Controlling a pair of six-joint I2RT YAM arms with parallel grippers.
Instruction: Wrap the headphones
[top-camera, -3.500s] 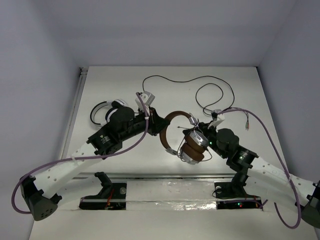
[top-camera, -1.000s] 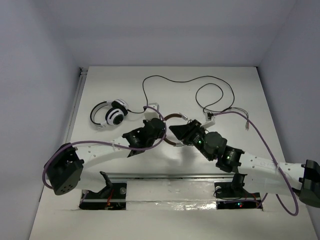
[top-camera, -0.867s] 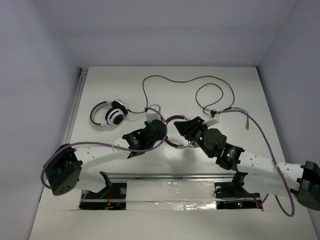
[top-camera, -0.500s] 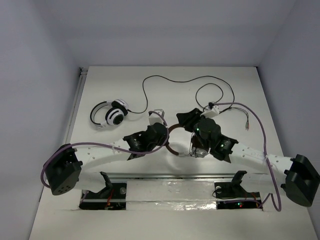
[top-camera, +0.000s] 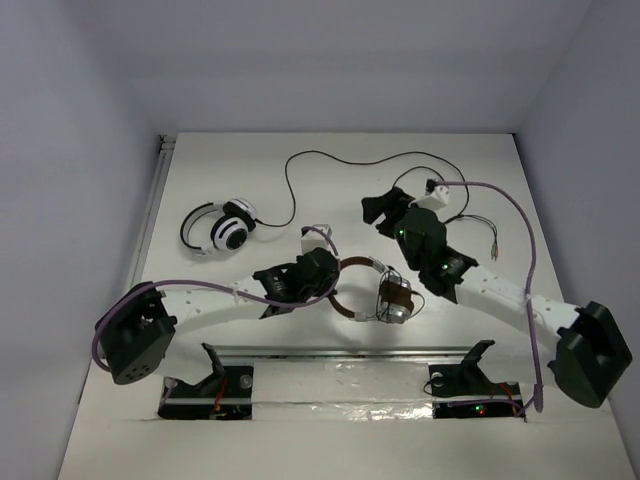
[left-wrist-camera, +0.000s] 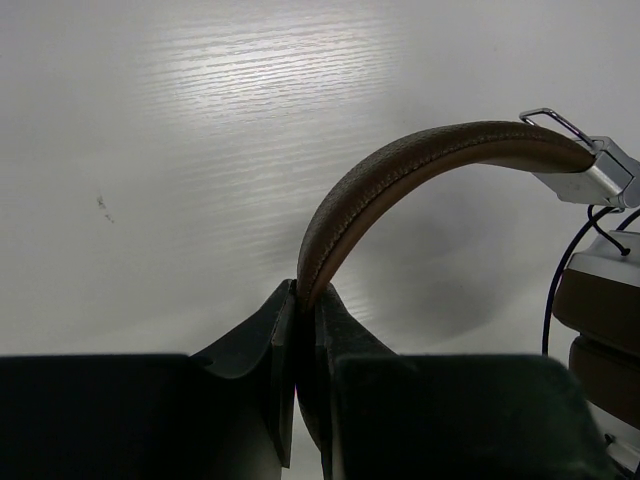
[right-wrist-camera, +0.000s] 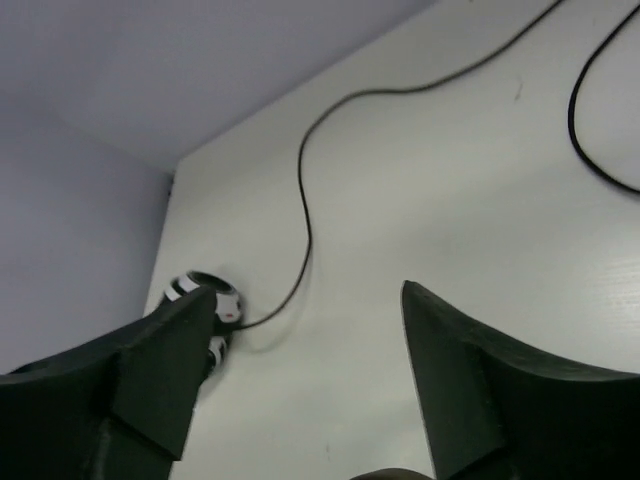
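The headphones (top-camera: 385, 298) are held low over the table near the front, with the brown headband (top-camera: 346, 262) arching left of the stacked silver-and-brown earcups. My left gripper (top-camera: 336, 280) is shut on the headband (left-wrist-camera: 400, 170); in the left wrist view its tips (left-wrist-camera: 305, 292) pinch the band's edge, and an earcup (left-wrist-camera: 600, 320) shows at the right. The thin black cable (top-camera: 345, 163) loops across the back of the table. My right gripper (top-camera: 375, 210) hovers behind the earcups, open and empty (right-wrist-camera: 305, 310), with the cable (right-wrist-camera: 305, 215) ahead of it.
A white-and-black headset (top-camera: 220, 226) lies at the left, also visible past the right gripper's left finger (right-wrist-camera: 215, 300). Cable loops (top-camera: 430, 185) and loose wire ends (top-camera: 492, 245) lie at the back right. The table's left rail (top-camera: 152, 210) runs along the side.
My right gripper has opened, let go of the earcups and moved back and away from them. The earcups are now held low over the table. The left gripper keeps its hold on the headband.
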